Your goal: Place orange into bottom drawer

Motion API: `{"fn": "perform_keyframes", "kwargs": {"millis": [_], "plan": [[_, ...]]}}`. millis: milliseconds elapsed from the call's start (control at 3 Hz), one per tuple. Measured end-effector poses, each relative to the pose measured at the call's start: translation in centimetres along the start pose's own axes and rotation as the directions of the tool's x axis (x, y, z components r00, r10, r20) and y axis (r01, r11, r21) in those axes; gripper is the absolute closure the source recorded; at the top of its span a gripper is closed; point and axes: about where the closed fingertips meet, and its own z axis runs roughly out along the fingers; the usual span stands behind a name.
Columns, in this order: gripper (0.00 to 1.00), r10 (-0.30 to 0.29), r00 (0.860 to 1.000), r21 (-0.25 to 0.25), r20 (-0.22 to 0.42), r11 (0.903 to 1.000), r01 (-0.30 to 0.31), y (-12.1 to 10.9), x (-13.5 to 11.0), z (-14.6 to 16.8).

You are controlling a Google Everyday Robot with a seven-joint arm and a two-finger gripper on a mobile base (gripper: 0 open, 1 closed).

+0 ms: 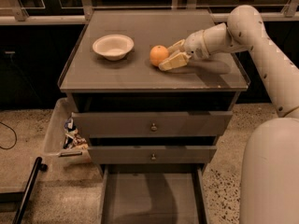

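The orange [159, 55] rests on top of the grey drawer cabinet [140, 76], right of centre. My gripper [170, 55] reaches in from the right, low over the cabinet top, with its two pale fingers [174, 61] spread on either side of the orange's right flank, open and not closed on it. The bottom drawer [152, 197] is pulled out at the foot of the cabinet, its flat grey floor bare.
A white bowl [113, 46] stands on the cabinet top left of the orange. The two upper drawers [152, 125] with small knobs are shut. A grey bin [65, 134] with packets stands left of the cabinet. My white arm and base [271, 162] fill the right side.
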Motion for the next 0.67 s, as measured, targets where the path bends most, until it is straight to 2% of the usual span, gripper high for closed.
{"fn": "perform_keyframes", "kwargs": {"millis": [333, 667], "plan": [[0.00, -0.008, 1.000, -0.006, -0.004, 0.9999, 0.008, 0.0, -0.3, 0.5], [0.00, -0.025, 1.000, -0.037, -0.007, 0.9990, 0.024, 0.4, -2.3, 2.2]]}}
